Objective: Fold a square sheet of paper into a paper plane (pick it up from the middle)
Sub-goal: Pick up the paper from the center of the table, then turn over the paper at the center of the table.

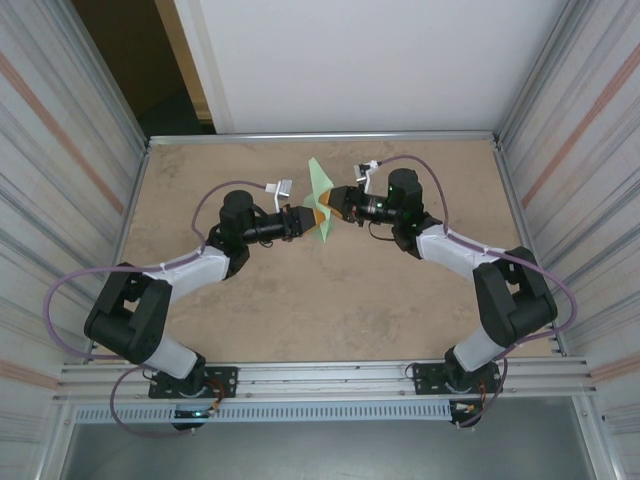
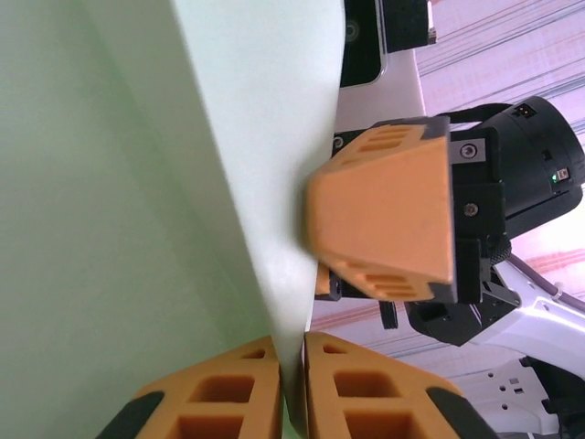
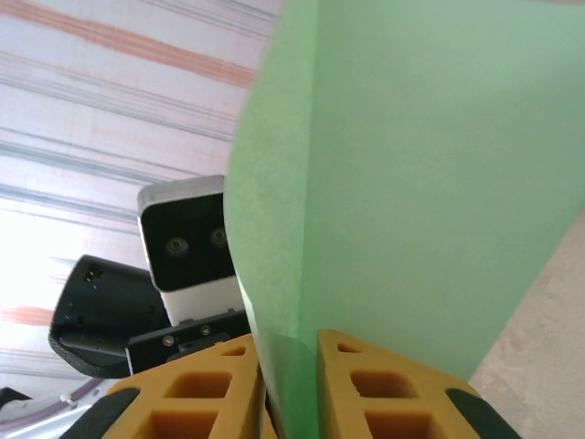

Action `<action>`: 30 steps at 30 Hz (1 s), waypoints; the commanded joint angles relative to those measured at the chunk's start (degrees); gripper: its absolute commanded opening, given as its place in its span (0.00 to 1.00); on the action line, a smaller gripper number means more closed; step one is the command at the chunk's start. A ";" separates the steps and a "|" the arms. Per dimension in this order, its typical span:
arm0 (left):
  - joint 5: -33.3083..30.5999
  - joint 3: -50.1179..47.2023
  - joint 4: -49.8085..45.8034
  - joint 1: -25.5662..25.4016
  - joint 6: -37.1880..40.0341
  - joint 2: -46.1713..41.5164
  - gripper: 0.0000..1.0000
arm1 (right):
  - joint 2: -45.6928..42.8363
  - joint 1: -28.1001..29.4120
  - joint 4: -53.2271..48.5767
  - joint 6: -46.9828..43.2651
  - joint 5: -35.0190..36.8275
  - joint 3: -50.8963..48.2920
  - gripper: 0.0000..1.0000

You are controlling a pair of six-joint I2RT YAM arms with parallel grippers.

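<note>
Two end effectors (image 1: 310,222) (image 1: 331,205) straddle the upright sheet of paper (image 1: 320,185)

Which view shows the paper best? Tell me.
Top external: the paper shows its whole folded outline there. Both wrist views sit too close, catching a green face and a fold line, cropped by the frame edges.

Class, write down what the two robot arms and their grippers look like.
Left arm and right arm: black joint housings, white link covers. A purple cable loops along each. Left gripper and right gripper: blocky orange fingers with rectangular cut-outs, on black bodies.
</note>
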 commanded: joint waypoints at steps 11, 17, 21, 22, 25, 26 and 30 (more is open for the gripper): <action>-0.65 1.84 -10.83 0.66 7.47 -3.60 0.13 | -8.94 -6.10 -17.11 -8.41 7.44 -1.35 0.55; -13.93 8.97 -42.99 -0.14 25.45 -6.27 0.13 | -15.32 -7.26 -36.69 -20.91 20.16 0.18 0.57; -34.12 19.54 -66.90 -4.25 37.82 -3.72 0.12 | -18.57 -7.22 -44.11 -24.91 28.61 0.27 0.59; -39.07 21.97 -70.47 -5.27 39.25 -2.56 0.12 | -19.32 -7.28 -45.04 -25.35 30.22 0.05 0.59; -54.45 29.63 -81.91 -8.16 42.60 2.84 0.13 | -21.62 -7.24 -46.40 -26.19 34.17 -1.08 0.60; -59.34 32.06 -85.31 -9.01 43.15 5.07 0.13 | -22.38 -7.27 -46.57 -26.29 35.12 -1.57 0.60; -75.59 40.12 -95.27 -12.33 44.12 14.05 0.13 | -25.25 -7.29 -47.29 -26.44 38.67 -3.45 0.60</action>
